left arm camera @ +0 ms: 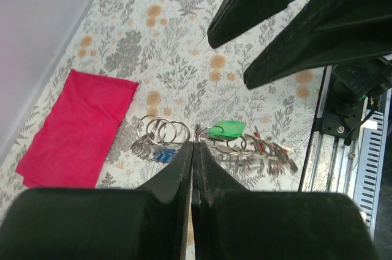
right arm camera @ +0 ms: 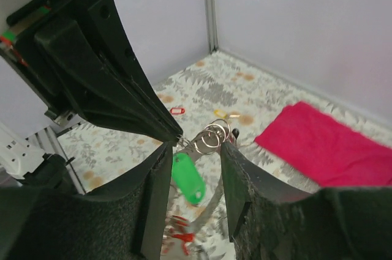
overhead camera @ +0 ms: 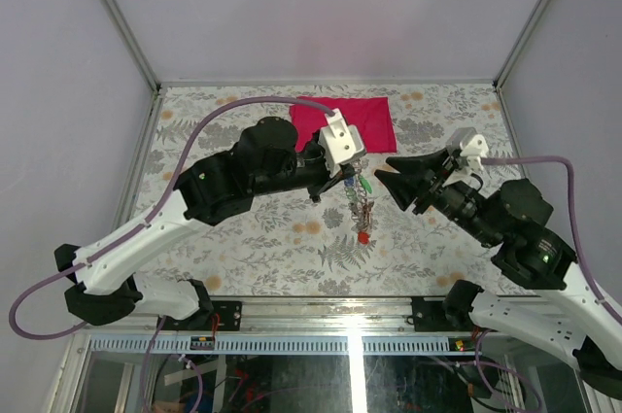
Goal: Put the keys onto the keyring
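keys (overhead camera: 363, 207): hanging bunch, silver rings, green and red tags | left jaws clenched on keys | right jaws parted

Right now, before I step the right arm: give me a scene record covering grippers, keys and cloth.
left gripper: shut, pinching the key bunch, which hangs from its tips
right gripper: open, facing the left gripper
green tag: on the bunch, just beyond the right fingertips; contact unclear
loose keys: red-tagged key and yellow-tagged key lie on the table
red cloth: flat on the table's far side, apart from the bunch
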Robot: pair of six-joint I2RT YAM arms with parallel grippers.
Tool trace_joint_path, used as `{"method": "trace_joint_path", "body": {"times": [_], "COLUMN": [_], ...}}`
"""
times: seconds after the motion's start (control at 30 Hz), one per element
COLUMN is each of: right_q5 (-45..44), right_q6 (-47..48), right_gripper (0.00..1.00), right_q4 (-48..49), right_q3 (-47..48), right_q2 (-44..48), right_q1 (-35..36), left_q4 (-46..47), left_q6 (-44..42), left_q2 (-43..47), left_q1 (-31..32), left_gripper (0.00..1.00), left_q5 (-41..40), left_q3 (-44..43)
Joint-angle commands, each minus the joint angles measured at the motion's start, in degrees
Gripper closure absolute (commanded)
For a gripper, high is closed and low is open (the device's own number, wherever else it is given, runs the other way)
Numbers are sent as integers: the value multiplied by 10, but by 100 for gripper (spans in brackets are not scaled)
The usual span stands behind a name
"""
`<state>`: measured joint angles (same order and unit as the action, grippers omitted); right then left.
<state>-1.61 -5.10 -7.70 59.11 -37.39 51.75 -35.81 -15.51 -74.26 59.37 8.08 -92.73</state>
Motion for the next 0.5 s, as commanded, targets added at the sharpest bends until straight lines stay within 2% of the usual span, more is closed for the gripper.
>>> {"method": "trace_joint_path", "body": {"times": [0.0,0.27,0.37,0.47], "right_q5": [-31,-14,31,103], "right_q6": [-102,-193,-208,-217], "right_gripper": [56,55,54,53], "right_q4": [-68,-191,-196,-201], "right_q3": [56,159,173,183], "right_q2": [-33,-108,-125,-140], "right_q1": [-1,-3,-20,-71], "left_q4": [26,31,31,31], "left_q6": [24,41,47,56], "left_q2": [-4,-1,0,2], "left_q1": [-4,-12,-16,-24], "left_gripper": [100,100,100,100], "left_q5": [-33,-35,-40,-38], "left_q3": [2,16,23,27]}}
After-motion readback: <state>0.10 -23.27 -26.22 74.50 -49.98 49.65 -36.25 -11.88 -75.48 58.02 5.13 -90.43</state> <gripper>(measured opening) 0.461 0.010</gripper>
